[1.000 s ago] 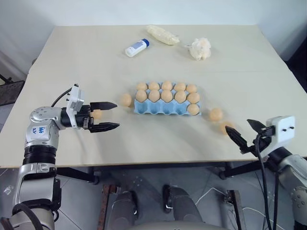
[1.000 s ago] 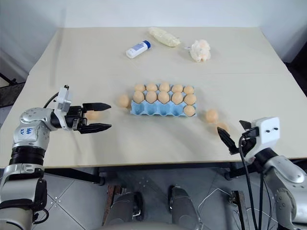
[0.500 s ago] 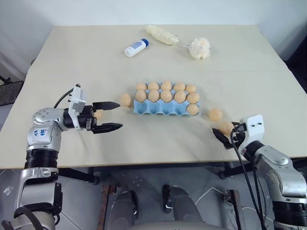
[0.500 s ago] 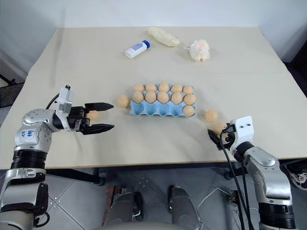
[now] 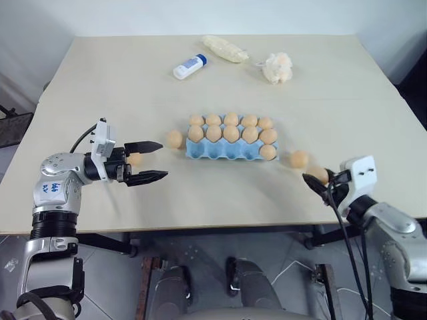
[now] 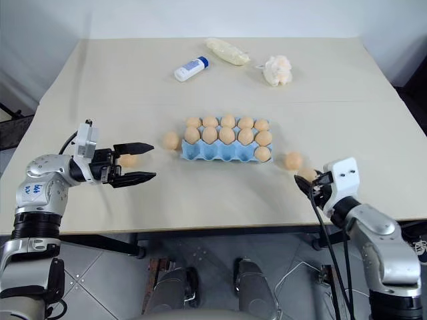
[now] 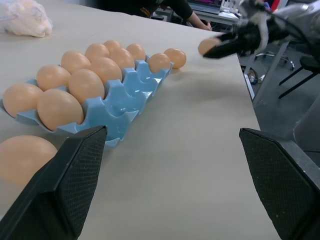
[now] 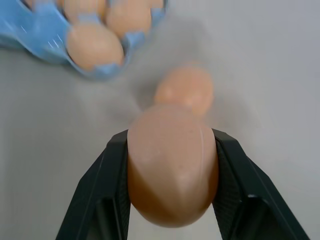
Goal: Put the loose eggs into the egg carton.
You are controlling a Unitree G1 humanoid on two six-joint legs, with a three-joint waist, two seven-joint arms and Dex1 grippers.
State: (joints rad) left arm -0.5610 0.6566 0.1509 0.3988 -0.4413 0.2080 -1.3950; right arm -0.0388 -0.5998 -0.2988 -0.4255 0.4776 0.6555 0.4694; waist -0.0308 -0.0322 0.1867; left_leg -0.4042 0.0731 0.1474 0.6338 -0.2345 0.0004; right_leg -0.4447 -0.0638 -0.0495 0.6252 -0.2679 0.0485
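eleven eggs seated in the light blue egg carton at mid table, near row holding one, four cups bare. four loose eggs: one just left of the carton, one on the table beneath the left tool, one right of the carton, one clamped in the right tool. beyond: one bottle, one bag, one puff.

Smooth matt eggs; glossy, seemingly plastic carton; matt table.
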